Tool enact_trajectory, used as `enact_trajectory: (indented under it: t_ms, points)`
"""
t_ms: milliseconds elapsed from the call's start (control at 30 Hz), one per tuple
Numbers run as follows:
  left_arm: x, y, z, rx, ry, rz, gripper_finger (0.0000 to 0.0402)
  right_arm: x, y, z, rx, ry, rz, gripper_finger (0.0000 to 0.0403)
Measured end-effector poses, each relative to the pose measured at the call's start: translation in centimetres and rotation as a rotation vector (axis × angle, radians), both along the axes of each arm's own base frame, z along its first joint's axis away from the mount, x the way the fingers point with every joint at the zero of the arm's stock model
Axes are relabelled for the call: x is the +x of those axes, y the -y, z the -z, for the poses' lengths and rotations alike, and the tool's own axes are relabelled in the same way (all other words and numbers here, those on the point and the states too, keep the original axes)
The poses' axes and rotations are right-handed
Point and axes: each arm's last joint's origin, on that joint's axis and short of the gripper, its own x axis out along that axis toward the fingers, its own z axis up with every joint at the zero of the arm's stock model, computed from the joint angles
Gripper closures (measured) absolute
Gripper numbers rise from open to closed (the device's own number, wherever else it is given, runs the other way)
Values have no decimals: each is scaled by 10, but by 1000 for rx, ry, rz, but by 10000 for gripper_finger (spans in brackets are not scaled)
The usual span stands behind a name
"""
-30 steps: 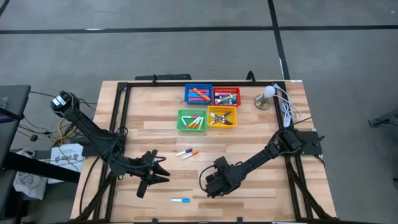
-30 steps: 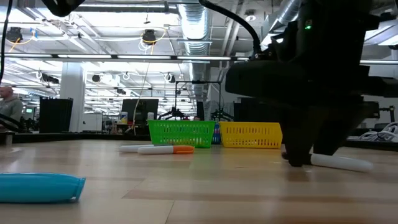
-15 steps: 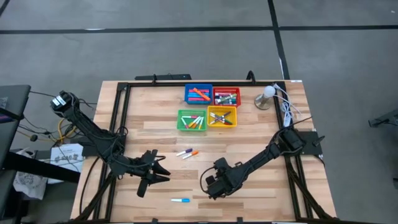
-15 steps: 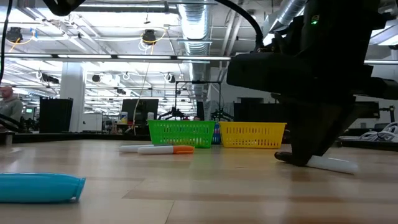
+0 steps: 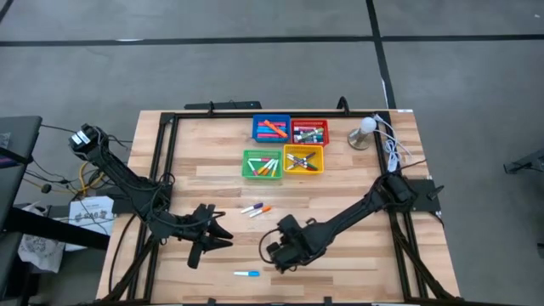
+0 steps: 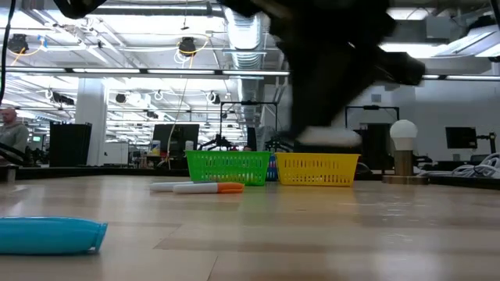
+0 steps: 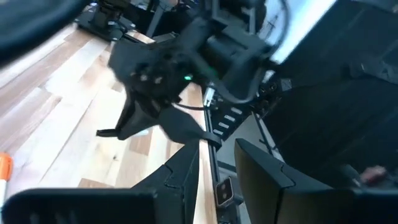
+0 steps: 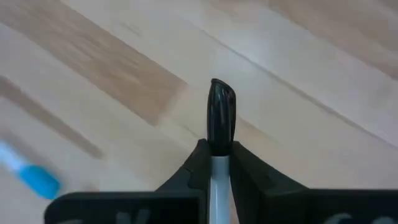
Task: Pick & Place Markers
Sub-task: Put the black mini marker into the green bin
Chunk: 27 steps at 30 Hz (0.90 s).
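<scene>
My right gripper [image 5: 276, 255] hangs over the near middle of the table, shut on a white marker with a black cap [image 8: 221, 112]. In the low view that marker is a pale blur [image 6: 328, 138] above the wood. Three markers lie flat on the table. A blue-capped one [image 5: 246, 274] is near the front edge. A purple-tipped one [image 5: 250, 207] and an orange-tipped one [image 5: 261, 211] lie side by side at the middle. My left gripper [image 5: 223, 234] waits open at the near left, above the table. My right gripper pinches the marker's white body [image 8: 219, 169] between its two fingers, just behind the black cap. The cap sticks out past the fingers. The fingers come from above, slanting down and across the marker. The marker is lifted clear of the table.
Four square trays with markers stand at the far middle: blue [image 5: 257, 127], red [image 5: 309, 123], green [image 5: 246, 164] and yellow [image 5: 319, 159]. A white bulb-shaped thing on a round base [image 5: 364, 132] and white cables [image 5: 391, 149] are at the far right. Bare wood lies between the arms.
My right gripper has risen and gone a little toward the table's left edge, tipping as it went. The white marker, which lay flat on the table beneath it, first came up at one end and now hangs clear of the wood.
</scene>
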Motion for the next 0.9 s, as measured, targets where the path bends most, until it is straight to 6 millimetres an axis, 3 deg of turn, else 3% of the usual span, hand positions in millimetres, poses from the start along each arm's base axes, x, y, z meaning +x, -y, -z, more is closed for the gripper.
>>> enact_trajectory:
  t_ms: [167, 367, 533, 667, 900]
  points:
    - [1, -3, 0, -124, -11, -130, 300, 16, 0, -27, -37, 120, -50, 362]
    - [3, -7, 0, -294, -21, -245, 300, 38, -1, -69, -75, 312, -137, 378]
    - [6, -12, 0, -330, -22, -280, 300, 50, -1, -100, -87, 430, -222, 366]
    - [8, -14, 0, -330, -20, -289, 300, 53, -1, -113, -88, 473, -238, 360]
    - [10, -16, 1, -326, -25, -296, 279, 52, -5, -115, -80, 490, -244, 376]
